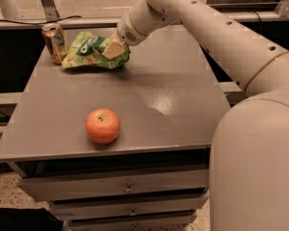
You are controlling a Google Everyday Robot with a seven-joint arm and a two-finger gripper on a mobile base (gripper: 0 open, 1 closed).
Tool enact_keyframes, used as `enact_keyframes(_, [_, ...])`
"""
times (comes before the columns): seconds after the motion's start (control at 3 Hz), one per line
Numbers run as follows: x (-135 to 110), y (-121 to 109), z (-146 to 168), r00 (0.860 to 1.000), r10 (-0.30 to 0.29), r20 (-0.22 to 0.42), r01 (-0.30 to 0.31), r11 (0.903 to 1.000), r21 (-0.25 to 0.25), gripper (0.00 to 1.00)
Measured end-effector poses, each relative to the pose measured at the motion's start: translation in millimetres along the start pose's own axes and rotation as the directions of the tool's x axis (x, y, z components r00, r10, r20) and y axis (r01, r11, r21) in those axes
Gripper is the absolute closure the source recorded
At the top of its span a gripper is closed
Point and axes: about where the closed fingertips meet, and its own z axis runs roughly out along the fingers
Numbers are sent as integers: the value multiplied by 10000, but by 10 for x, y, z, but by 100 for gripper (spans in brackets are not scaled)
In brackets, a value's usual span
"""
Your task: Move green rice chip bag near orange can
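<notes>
The green rice chip bag (86,53) lies crinkled at the back left of the grey table (183,71), its left end a short gap from the orange can (54,43), which stands upright at the back left corner. My gripper (113,49) reaches in from the right and is opening at the bag's right end, with a tan finger (111,48) lying on top of it. The bag's lower edge rests on the table.
A red-orange apple (102,125) sits near the table's front left. Drawers (127,186) are below the table front. My arm (216,28) crosses above the table's back right. A rail and floor lie behind the table.
</notes>
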Motion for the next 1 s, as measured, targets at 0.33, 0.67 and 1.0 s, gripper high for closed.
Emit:
enact_keyframes(0.33, [-8,-12,25,10000,-13,11,13,10000,-14,15])
enact_keyframes(0.67, [-6,-14,33,10000,-8,16,8,10000,-8,0])
enact_keyframes(1.0, [-5,-14,32,10000,-8,15,8,10000,-6,0])
